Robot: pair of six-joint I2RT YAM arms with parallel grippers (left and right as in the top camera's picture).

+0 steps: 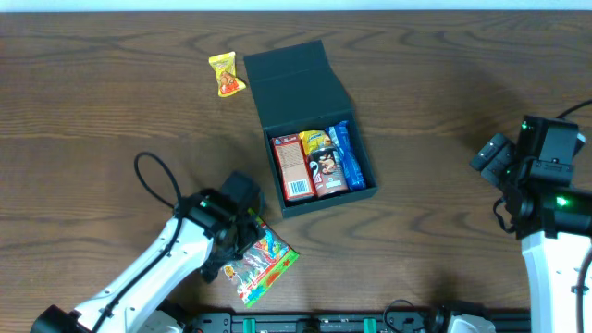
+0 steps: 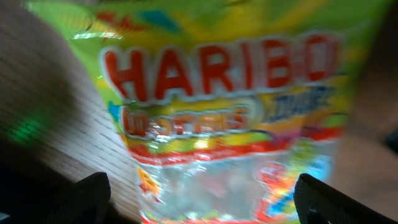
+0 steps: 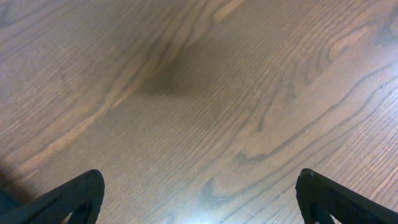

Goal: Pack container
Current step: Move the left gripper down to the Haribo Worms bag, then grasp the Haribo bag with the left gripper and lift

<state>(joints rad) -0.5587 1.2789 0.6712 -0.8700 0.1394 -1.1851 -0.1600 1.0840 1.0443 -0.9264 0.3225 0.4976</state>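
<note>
I'm on the pick-up step for the next snack. The container [image 1: 328,203] sits about mid-counter, its lid [image 1: 298,85] thrown back toward the far edge, and it already holds a red carton [image 1: 294,166], a brown pack [image 1: 327,168] and a blue pack [image 1: 351,157] side by side, with something yellow [image 1: 315,139] tucked at their far end. Two items are outside it: a Haribo bag [image 2: 224,118] lying flat near the counter's near edge, just on the near-left side of the container, and a small yellow sweet [image 1: 226,74] near the far edge, just beside the lid. My left hand [image 2: 208,202] is directly over the bag with its fingers spread wide, one to each side of the bag's lower half and holding nothing. I can't tell from the wrist view, which is blurred, whether the tips touch the counter [image 1: 111,111] yet. My right hand [image 3: 199,199] is also spread and empty, parked over bare wood near the right edge, well apart from everything. As I judge it, the next move is to lower the left hand until the fingers straddle the bag and pinch its crinkly film firmly enough that it doesn't slip. Then I'd lift it and carry it over the container's near wall. The box looks nearly full, so the bag will probably have to go on top of the packs.
</note>
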